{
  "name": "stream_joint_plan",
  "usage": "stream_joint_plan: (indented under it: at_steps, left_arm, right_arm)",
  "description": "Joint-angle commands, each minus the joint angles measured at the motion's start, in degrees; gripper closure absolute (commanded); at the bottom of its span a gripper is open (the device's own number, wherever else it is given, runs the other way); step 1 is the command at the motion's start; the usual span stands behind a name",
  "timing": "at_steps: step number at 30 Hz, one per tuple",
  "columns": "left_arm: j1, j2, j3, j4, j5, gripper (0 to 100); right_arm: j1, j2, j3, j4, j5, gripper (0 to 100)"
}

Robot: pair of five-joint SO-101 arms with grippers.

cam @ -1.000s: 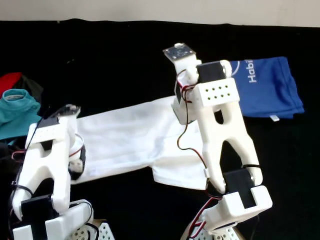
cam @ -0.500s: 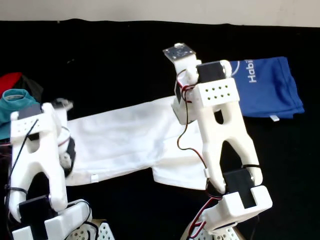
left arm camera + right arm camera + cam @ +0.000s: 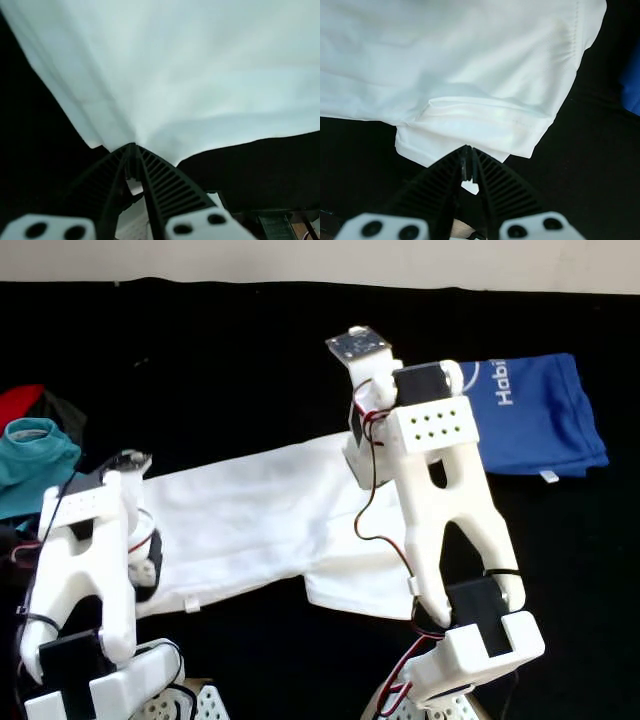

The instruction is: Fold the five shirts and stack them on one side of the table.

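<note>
The left pincer (image 3: 133, 147) is clamped tight on one end of the white shirt and the right pincer (image 3: 466, 149) is shut on nothing above it, the shirt lying on the bench (image 3: 250, 360), so with only a thin hem pinched, hard pulling could slip that end free and spoil the fold.

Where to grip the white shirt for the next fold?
Pinch the edge at each end, coming in low from outside the cloth. The white shirt lies flat as a long band, so only edges offer a bite; left gripper is shut on such an edge, right gripper is shut on nothing above the cloth.
</note>
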Motion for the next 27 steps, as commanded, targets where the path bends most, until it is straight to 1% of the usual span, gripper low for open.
stream_joint_plan:
  at_steps: [1,4,10,15,17,19,25,27]
  left_arm:
    - [-4.18,-0.75,-0.31,-0.53,-2.73,99]
    - [-4.70,-0.75,-4.53,-0.35,-2.11,99]
    - [-4.44,-0.22,-16.22,-0.79,4.04,99]
    - [0.75,0.84,-17.10,-10.37,8.09,99]
    - [2.59,4.62,-17.89,-12.40,8.18,99]
    - [2.68,10.68,-20.44,-12.57,8.26,99]
    - [-2.33,28.88,-36.09,-12.13,8.26,99]
    - [-2.59,33.45,-42.07,-9.85,8.26,99]
  right_arm:
    - [-0.40,-3.03,0.13,0.40,-0.26,98.4]
    - [-0.40,-2.95,0.13,0.31,-0.26,98.4]
    - [-0.40,-2.95,0.13,0.31,-0.26,98.4]
    - [-0.40,-2.77,0.13,0.31,-0.53,98.4]
    - [-0.40,-2.95,0.13,-0.04,-0.53,98.4]
    - [-0.40,-2.95,0.13,-0.04,-0.53,98.4]
    - [-0.40,-2.95,0.13,-0.04,-0.26,98.4]
    - [-0.40,-2.95,0.22,-0.04,-0.18,98.4]
